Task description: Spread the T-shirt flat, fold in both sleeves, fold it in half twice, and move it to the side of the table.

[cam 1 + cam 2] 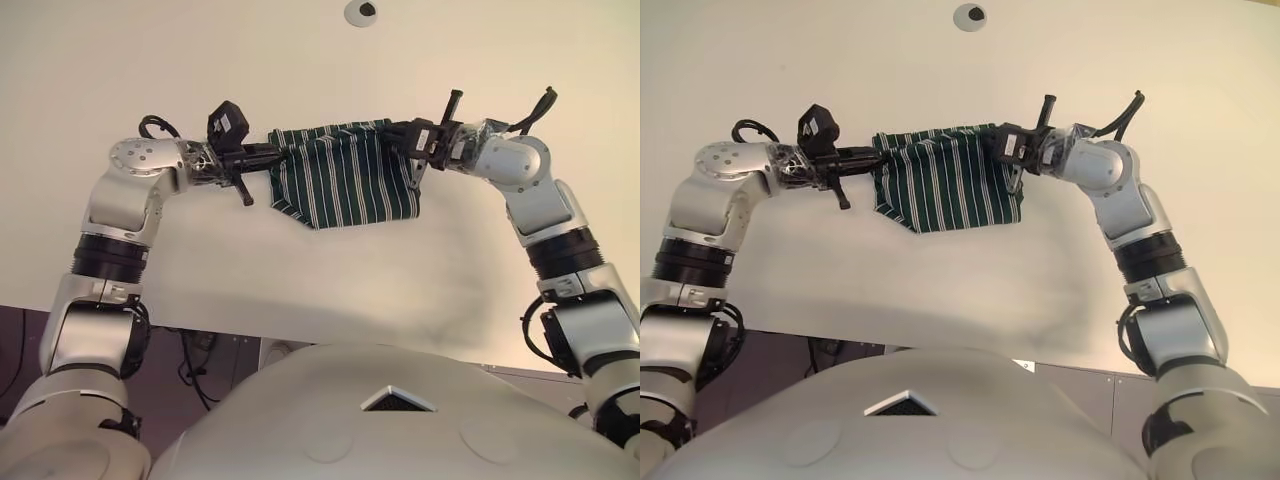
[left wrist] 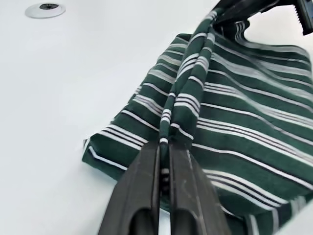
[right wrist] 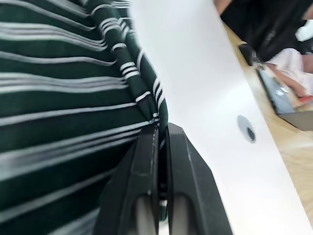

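Note:
A dark green T-shirt with white stripes (image 1: 345, 180), folded into a small bundle, hangs just above the white table (image 1: 320, 270) between both arms, its lower edge sagging toward the surface. My left gripper (image 1: 276, 153) is shut on the shirt's left top corner; the left wrist view shows the fingers (image 2: 164, 161) pinching a bunched edge of the T-shirt (image 2: 244, 132). My right gripper (image 1: 394, 128) is shut on the right top corner, and the right wrist view shows its fingers (image 3: 159, 147) clamped on the T-shirt (image 3: 58, 98) hem.
A round cable grommet (image 1: 361, 12) sits in the tabletop at the far edge, also the grommet (image 2: 45, 10). Wide bare table lies on both sides and in front of the shirt. Beyond the table's far edge stands a wooden desk (image 3: 288, 142).

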Robot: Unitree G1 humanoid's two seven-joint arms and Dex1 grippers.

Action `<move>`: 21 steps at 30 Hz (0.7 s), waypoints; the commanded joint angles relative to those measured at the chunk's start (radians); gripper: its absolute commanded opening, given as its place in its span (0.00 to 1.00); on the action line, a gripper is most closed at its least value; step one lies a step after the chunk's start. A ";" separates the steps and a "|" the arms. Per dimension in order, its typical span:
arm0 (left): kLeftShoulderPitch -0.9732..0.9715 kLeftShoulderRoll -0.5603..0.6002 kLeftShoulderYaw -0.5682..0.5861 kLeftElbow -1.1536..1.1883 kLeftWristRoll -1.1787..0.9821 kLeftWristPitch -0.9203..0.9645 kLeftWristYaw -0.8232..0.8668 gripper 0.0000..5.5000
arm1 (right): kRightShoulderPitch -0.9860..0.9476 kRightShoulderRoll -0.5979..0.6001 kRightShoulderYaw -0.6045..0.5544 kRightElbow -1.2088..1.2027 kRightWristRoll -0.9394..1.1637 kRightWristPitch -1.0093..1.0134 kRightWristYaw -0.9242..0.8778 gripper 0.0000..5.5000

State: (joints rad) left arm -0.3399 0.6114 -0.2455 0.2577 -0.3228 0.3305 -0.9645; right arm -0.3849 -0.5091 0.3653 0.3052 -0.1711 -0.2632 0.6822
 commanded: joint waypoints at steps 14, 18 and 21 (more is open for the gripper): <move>-0.121 -0.157 0.205 0.389 0.188 -0.290 0.417 0.29 | 0.009 0.155 -0.069 -0.032 0.113 -0.056 -0.103 0.22; -0.113 -0.252 0.313 0.380 0.140 -0.447 0.555 0.29 | 0.134 0.135 0.047 -0.197 0.270 0.121 0.146 0.22; -0.126 -0.330 0.331 0.402 0.151 -0.507 0.638 0.29 | 0.086 0.157 0.038 -0.085 0.214 0.355 0.080 0.22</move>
State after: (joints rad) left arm -0.4488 0.3284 0.0819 0.6486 -0.1802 -0.1466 -0.3680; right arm -0.2455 -0.3645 0.4211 0.1382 0.0784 -0.0275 0.8137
